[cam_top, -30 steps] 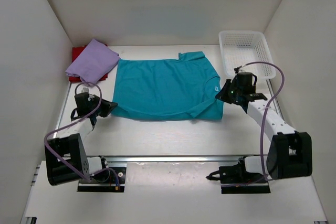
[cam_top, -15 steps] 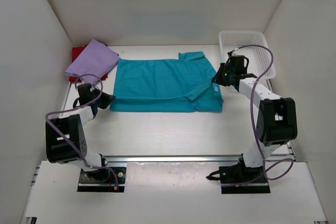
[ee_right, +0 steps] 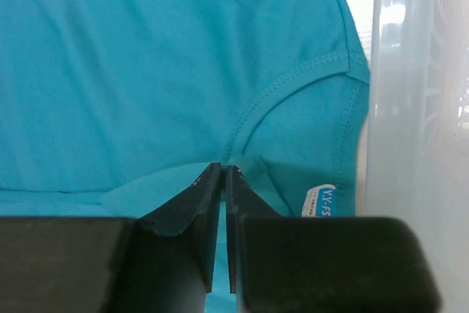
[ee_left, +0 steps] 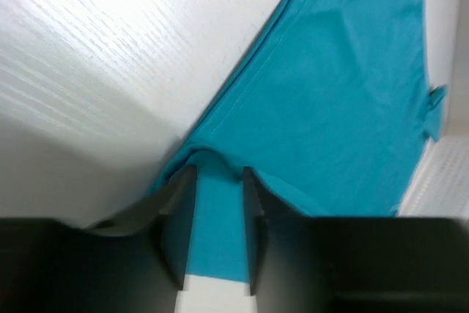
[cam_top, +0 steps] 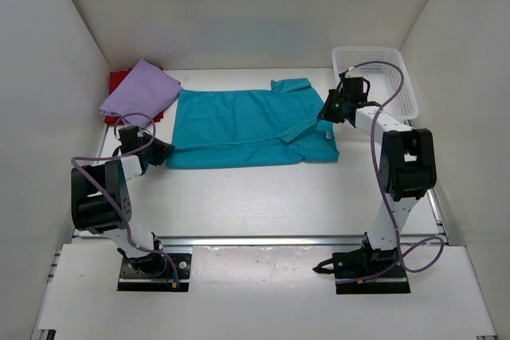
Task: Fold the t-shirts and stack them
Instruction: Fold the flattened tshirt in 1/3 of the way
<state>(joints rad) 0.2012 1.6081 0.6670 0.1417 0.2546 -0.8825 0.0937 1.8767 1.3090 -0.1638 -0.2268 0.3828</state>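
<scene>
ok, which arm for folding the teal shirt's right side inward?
Right, probably. The right claw is shut on the teal shirt at its right sleeve side, ready to carry it over; the left claw is open at the left corner.

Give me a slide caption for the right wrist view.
Right gripper closed on a fold of the teal t-shirt, white basket beside it.

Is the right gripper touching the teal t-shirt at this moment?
Touching. The right wrist view shows the right gripper shut, with its tips pinching a raised fold of the teal t-shirt.
</scene>
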